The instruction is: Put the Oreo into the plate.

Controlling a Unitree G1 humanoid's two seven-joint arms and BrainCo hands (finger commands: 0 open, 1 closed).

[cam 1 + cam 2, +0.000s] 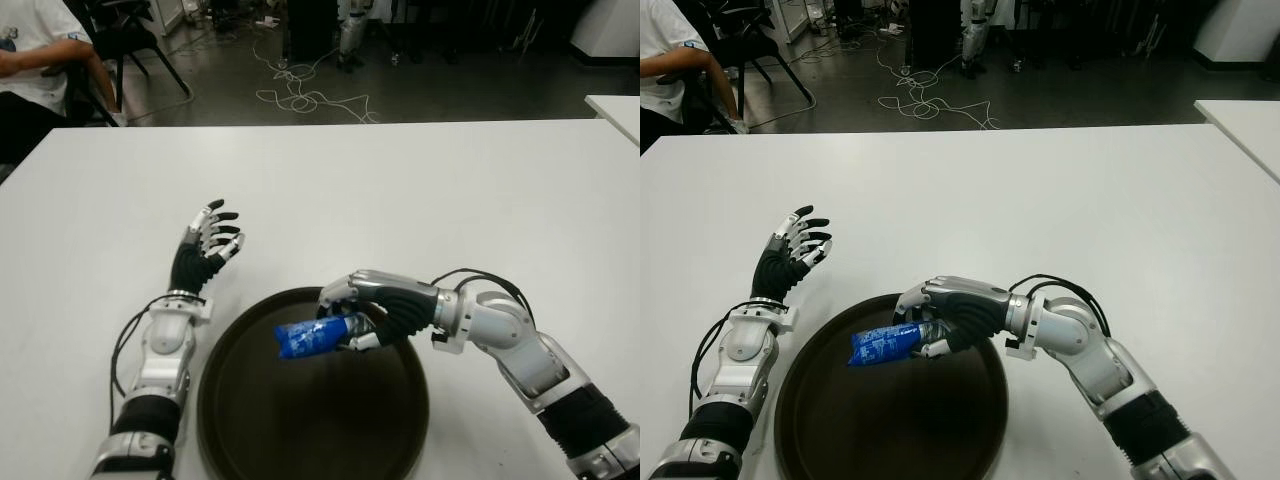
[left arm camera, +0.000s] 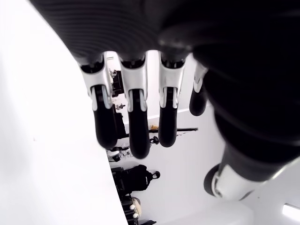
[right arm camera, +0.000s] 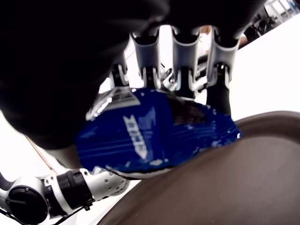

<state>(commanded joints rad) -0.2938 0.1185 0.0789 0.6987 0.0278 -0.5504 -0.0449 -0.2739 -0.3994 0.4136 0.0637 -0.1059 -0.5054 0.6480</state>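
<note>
- Right hand (image 1: 352, 318) clamped on Oreo (image 1: 312, 337), held over plate (image 1: 225, 400)
- Left hand (image 1: 208, 245) idle beside plate, fingers spread, empty
- Next, you lower and release

Left hand (image 2: 154, 84) fills the view, dark palm up close; black-tipped fingers (image 2: 136, 126) extend loosely side by side, gripping nothing; white table (image 2: 42, 154) runs alongside; dark, unclear shapes sit beyond the fingertips
</note>
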